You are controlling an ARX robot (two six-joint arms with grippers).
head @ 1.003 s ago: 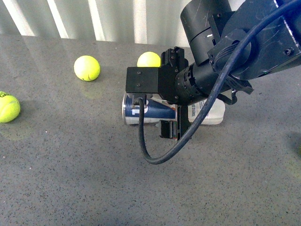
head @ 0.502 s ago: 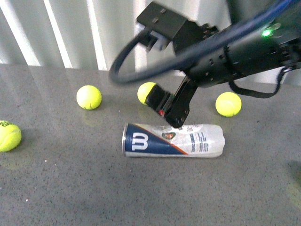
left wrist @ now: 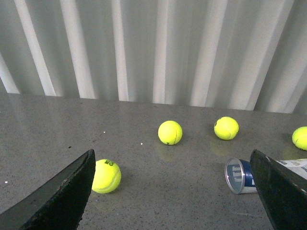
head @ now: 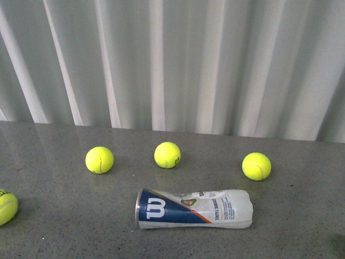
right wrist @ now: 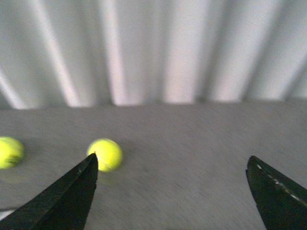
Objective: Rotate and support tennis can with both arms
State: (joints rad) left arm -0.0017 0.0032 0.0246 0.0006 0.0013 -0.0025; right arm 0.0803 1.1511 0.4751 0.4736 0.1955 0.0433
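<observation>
Both gaping, empty: left claw [left wrist: 171, 155], right claw [right wrist: 171, 157]; tennis can [head: 194, 208] released.
Can lies on its side on the counter [head: 70, 226], metal rim toward robot's left, near three loose balls [head: 167, 155]. Neither arm shows in front view. Judgement: claws held wide and clear because the arms have already handled the can and withdrawn.

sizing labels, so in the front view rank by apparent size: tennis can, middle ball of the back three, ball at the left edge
1. tennis can, largest
2. left-edge ball, cropped; likely bigger only from nearness
3. middle ball
</observation>
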